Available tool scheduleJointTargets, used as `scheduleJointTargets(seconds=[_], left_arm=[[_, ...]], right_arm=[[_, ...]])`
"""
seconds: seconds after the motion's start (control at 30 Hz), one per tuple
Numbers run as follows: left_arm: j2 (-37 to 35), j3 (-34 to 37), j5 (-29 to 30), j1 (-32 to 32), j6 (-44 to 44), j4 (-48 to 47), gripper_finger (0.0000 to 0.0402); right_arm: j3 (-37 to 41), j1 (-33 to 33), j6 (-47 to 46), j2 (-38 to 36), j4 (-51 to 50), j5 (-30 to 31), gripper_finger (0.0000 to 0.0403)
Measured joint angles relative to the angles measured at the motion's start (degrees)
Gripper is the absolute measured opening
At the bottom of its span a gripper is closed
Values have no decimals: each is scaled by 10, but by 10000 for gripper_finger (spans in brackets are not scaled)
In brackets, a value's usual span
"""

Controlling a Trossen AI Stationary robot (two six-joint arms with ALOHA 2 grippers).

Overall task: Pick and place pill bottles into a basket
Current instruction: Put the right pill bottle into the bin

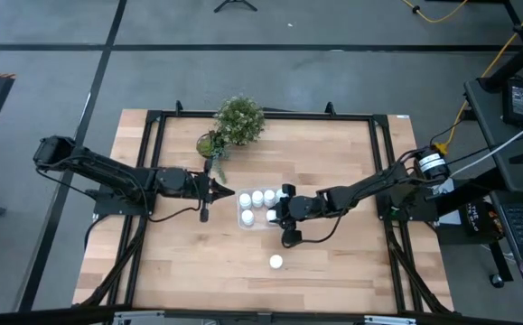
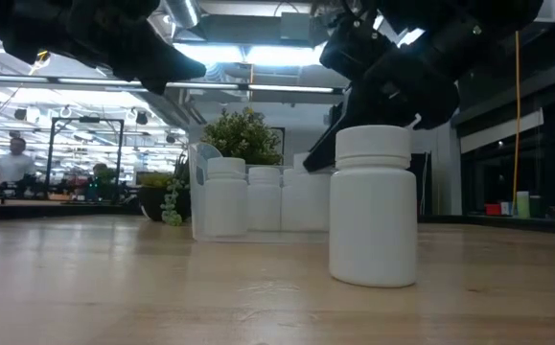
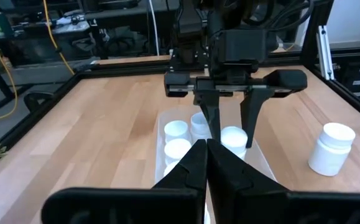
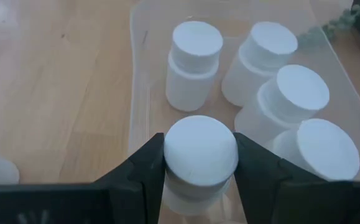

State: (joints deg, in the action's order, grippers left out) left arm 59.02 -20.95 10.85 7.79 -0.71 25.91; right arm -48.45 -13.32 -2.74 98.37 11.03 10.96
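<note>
The clear basket (image 1: 242, 223) lies mid-table with several white pill bottles (image 4: 194, 57) standing upright on its floor. My right gripper (image 4: 199, 155) reaches in over the basket from the table's right and is shut on one more pill bottle (image 3: 232, 138). My left gripper (image 1: 231, 190) hovers shut and empty just left of the basket, its fingertips (image 3: 203, 163) pointing at it. A lone pill bottle (image 1: 276, 262) stands upright on the bare wood nearer the table's front edge; it also fills the foreground as the bottle (image 2: 373, 206) in the low view. My right gripper pinches the bottle's round cap (image 4: 199, 140) between its two fingers, one on each side. The fingers (image 3: 214, 121) slant down from the table's right side. The bottle is upright inside the basket's outline; whether its base touches the floor I cannot tell.
A potted green plant (image 1: 239, 119) and a smaller pot (image 1: 210, 143) stand at the far side, just behind my left gripper. A black frame rail (image 1: 378, 171) runs around the tabletop. Open wood lies toward the front edge around the lone bottle.
</note>
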Motion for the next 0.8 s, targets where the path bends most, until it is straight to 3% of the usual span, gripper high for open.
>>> scheduleJointTargets(seconds=[0.8], left_arm=[[0, 0, 0, 0, 2, 0, 5]], right_arm=[[1, 13, 28, 0, -11, 10, 150]])
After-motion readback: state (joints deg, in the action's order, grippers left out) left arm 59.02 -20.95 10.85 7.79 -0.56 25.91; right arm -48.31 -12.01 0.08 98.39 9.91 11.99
